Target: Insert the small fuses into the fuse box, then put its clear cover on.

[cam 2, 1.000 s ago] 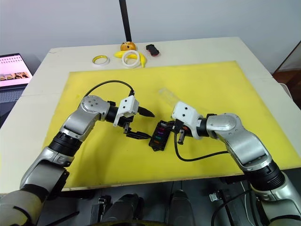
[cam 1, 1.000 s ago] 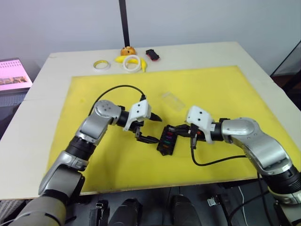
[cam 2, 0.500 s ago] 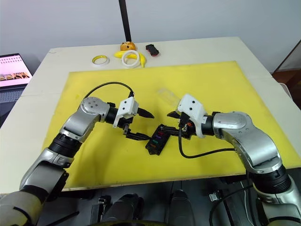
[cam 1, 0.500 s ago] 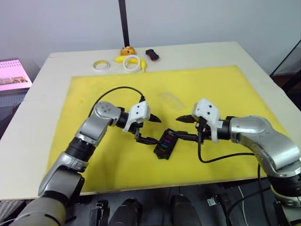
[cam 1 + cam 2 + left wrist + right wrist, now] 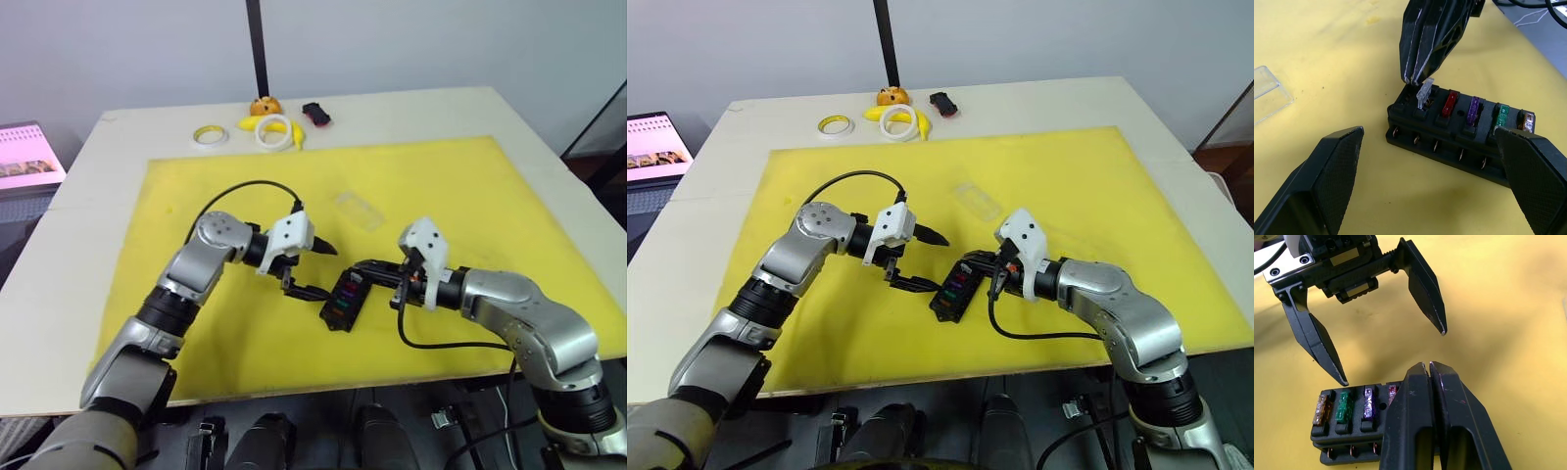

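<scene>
The black fuse box (image 5: 342, 303) lies on the yellow mat (image 5: 460, 186). Orange (image 5: 1528, 119), teal (image 5: 1503, 115), purple (image 5: 1473, 108) and red (image 5: 1450, 102) fuses stand in one row of its slots. My right gripper (image 5: 1418, 78) is shut, its tips next to a clear fuse (image 5: 1423, 94) in the end slot beside the red one. My left gripper (image 5: 330, 271) hovers open just left of the box, one finger above and one near the mat. The clear cover (image 5: 359, 211) lies flat on the mat beyond both grippers.
At the table's far edge are two tape rings (image 5: 212, 134) (image 5: 274, 131), an orange toy (image 5: 265, 105) and a black-and-red gadget (image 5: 316, 114), with a black pole (image 5: 258, 44) behind. A screen (image 5: 27, 157) stands off the table's left side.
Half a second ago my right gripper was open above the box. It has since shut at the box's end slot. My left arm has stayed put.
</scene>
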Tool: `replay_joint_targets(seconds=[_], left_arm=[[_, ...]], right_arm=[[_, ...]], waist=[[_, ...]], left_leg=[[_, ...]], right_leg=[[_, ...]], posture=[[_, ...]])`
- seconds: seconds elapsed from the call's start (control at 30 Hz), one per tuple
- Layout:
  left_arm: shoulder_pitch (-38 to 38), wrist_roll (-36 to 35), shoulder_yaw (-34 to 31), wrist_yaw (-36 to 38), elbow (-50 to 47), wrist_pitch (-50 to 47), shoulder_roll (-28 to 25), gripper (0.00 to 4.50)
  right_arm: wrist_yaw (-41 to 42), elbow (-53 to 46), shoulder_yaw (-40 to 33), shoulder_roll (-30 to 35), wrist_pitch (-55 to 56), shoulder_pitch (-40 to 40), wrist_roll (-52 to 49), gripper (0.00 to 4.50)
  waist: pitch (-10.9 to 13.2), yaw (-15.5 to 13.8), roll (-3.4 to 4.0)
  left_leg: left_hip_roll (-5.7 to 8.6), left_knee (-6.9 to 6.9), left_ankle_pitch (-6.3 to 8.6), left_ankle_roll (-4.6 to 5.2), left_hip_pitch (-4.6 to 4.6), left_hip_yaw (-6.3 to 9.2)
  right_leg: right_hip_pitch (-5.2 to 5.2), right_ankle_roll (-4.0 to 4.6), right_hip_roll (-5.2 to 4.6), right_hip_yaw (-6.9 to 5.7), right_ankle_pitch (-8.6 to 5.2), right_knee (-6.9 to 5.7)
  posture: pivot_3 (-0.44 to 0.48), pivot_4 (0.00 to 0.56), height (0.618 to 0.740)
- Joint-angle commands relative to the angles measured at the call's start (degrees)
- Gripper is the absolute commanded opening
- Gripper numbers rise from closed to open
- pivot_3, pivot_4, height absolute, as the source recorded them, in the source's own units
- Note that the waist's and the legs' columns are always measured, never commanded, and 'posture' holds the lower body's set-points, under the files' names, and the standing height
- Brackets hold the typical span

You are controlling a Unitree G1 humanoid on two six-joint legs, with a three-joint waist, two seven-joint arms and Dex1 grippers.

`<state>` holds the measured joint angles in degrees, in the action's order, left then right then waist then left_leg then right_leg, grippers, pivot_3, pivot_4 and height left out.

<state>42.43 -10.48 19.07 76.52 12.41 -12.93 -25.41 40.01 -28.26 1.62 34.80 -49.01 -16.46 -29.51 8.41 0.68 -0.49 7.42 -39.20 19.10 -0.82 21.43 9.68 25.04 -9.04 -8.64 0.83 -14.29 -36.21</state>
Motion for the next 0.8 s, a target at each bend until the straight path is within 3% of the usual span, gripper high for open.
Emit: replay_joint_targets(seconds=[0.03, 0.8], left_arm=[[1.0, 0.2, -0.4, 0.0, -0.7, 1.0, 0.0, 4.5], [1.9, 0.6, -0.3, 0.0, 0.2, 1.4, 1.1, 4.5]], right_arm=[[-0.7, -1.3, 0.0, 0.0, 1.1, 0.3, 0.2, 0.11], [-2.1, -0.7, 3.8, 2.1, -0.6, 0.9, 2.4, 0.11]], waist=[[0.0, -0.1, 0.0], [0.0, -0.1, 0.0]], left_leg=[[0.0, 0.0, 0.0, 0.0, 0.0, 0.0], [0.0, -0.01, 0.0, 0.0, -0.04, 0.0]], right_leg=[[0.0, 0.0, 0.0, 0.0, 0.0, 0.0], [-0.04, 0.0, 0.0, 0.0, 0.0, 0.0]], posture=[[0.0, 0.15, 0.74], [0.0, 0.15, 0.74]])
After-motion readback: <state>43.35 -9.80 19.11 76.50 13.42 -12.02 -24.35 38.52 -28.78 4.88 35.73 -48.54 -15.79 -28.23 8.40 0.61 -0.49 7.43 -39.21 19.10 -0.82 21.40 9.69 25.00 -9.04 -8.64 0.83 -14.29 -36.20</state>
